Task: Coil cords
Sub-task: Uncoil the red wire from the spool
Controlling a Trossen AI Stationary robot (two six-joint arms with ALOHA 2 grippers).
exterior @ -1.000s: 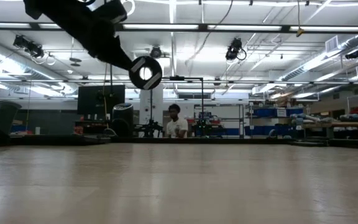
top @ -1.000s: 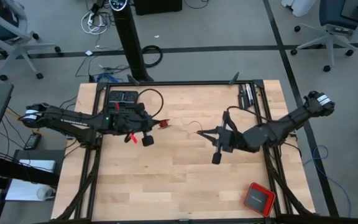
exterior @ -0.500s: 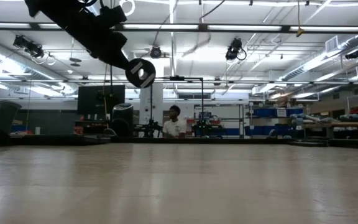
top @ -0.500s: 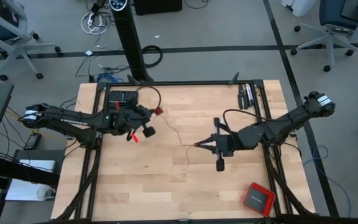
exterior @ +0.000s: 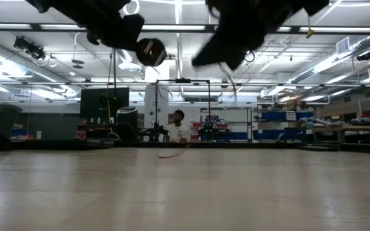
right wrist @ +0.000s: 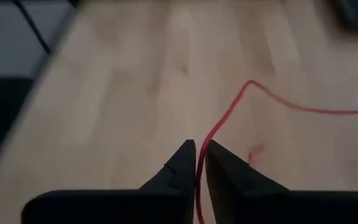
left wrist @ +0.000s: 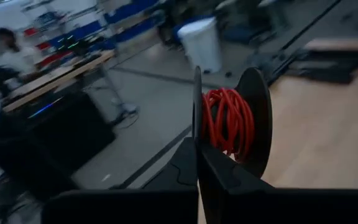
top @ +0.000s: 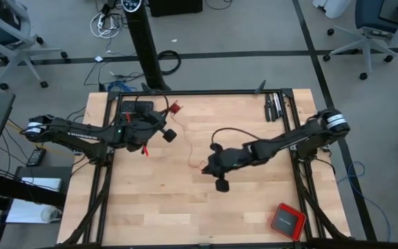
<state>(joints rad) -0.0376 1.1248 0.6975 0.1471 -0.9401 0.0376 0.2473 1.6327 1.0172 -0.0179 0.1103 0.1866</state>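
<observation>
Wooden counter (top: 185,200) fills the middle of the high view, with grey floor and office chairs around it. At its far left, the left gripper (left wrist: 197,163) is clamped shut on the rim of a small black spool (left wrist: 244,121) wound with red cord (left wrist: 227,119), held up off the surface; beside it at the far-left corner lies a black box (top: 137,108). From there the cord's loose thin end runs rightward and lies on the counter near the middle, curving past the right gripper (right wrist: 196,163). That gripper hangs well up over the centre, fingers parted only a narrow slit with the cord passing between the tips; whether they pinch it I cannot tell. Farther right, dark tools (top: 275,106) lie at the far edge, and a red square box (top: 287,220) sits at the near right corner.
</observation>
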